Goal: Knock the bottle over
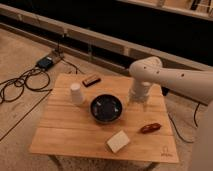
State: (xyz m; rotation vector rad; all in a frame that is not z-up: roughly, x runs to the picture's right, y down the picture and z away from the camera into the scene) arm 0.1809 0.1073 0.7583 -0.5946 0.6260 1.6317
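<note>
My gripper (138, 100) hangs from the white arm (165, 77) over the right part of the wooden table (65, 135), just right of the black bowl (106, 108). It points down well above the tabletop. The bottle does not show; the gripper and wrist cover the spot right of the bowl. A white paper cup (76, 93) stands upright left of the bowl, well away from the gripper.
A dark flat object (91, 80) lies at the table's back edge. A red-brown object (150, 128) lies at the front right and a white block (118, 141) at the front. Cables and a power box (46, 62) lie on the floor at left.
</note>
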